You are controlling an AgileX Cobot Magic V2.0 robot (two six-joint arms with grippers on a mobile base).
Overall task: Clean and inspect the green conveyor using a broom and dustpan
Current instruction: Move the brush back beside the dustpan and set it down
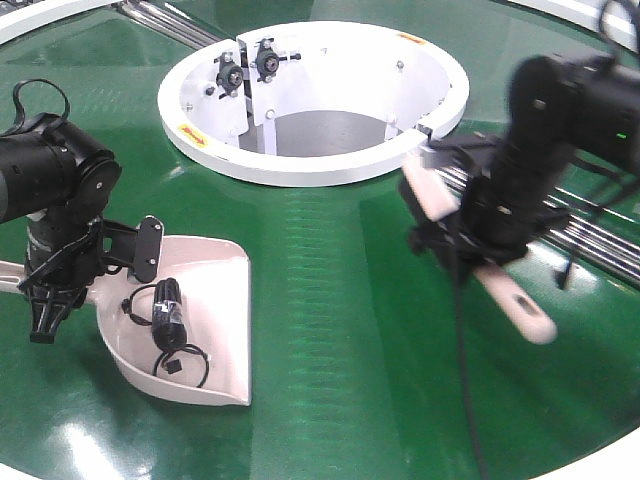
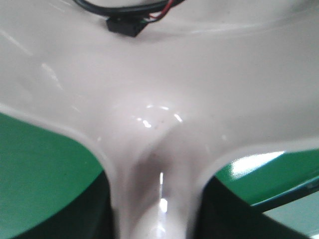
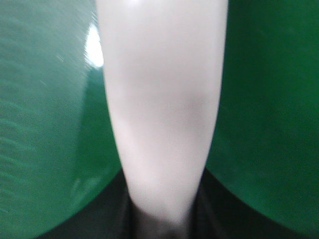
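Observation:
The pale dustpan lies on the green conveyor at the left, its lip toward the right. A small black device with a looped cable lies inside it. My left gripper is shut on the dustpan's handle. In the left wrist view the handle neck runs between the dark jaws. My right gripper is shut on the broom and holds it tilted above the belt at the right. In the right wrist view the broom fills the middle. Its bristles are hidden.
A white ring-shaped housing with two black fittings stands at the middle back. Silver roller rails run at the right behind my right arm, and others at the back left. The white rim curves along the front right.

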